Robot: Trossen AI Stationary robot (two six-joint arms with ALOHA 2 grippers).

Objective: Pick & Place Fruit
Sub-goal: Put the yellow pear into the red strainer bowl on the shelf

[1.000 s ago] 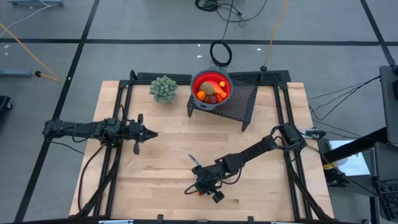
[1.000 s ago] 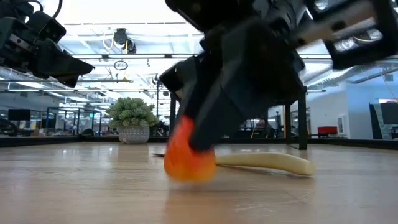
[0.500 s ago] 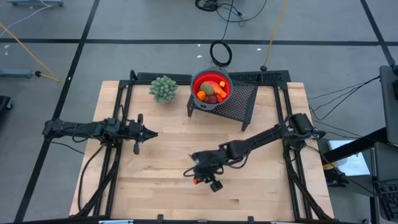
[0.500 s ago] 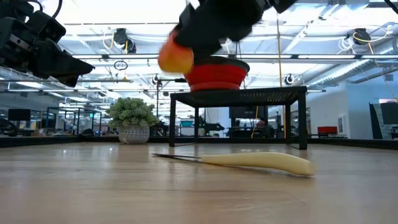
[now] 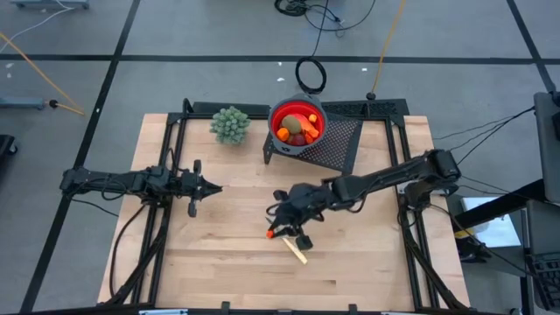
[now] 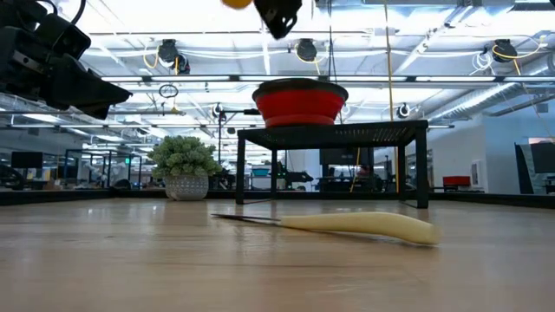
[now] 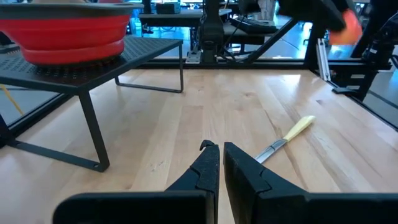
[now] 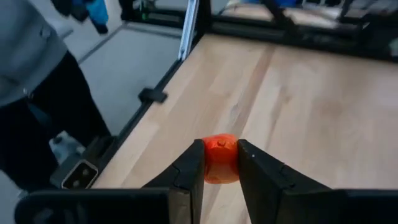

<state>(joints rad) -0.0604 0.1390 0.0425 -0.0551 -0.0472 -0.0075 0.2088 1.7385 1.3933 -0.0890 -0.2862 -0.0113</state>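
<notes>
Between my right fingers: the small round orange-red toy fruit piece [image 8: 219, 159] is pinched from both sides by my right gripper [image 8: 219, 163], lifted clear of the pale wooden tabletop [image 5: 227, 262].
Risk, grip: only the middle of the piece is caught, and it looks smooth and rounded; I judge a jolt on the way could squirt it out to roll toward the table edge.
Risk, below: the slim knife with the cream handle [image 5: 295, 249] lies just beside the point under my gripper, at about 5 o'clock from it in the high view; a dropped piece could knock it.
Left gripper [image 7: 217, 163]: fingers together on nothing, waiting over the left half of the table, at 9 o'clock from my right one and well apart.
Risk, ahead: the round red bowl with the grey rim [image 5: 297, 124] sits at 12 o'clock from my right gripper, raised on a black mesh stand [image 5: 337, 140]; too low an approach would strike stand or rim.
Bowl contents: more toy fruit [image 5: 297, 129] fills it, so a release could bounce out.
Far corner: a small green potted plant [image 5: 230, 124] stands at 11 o'clock, near the bowl.
</notes>
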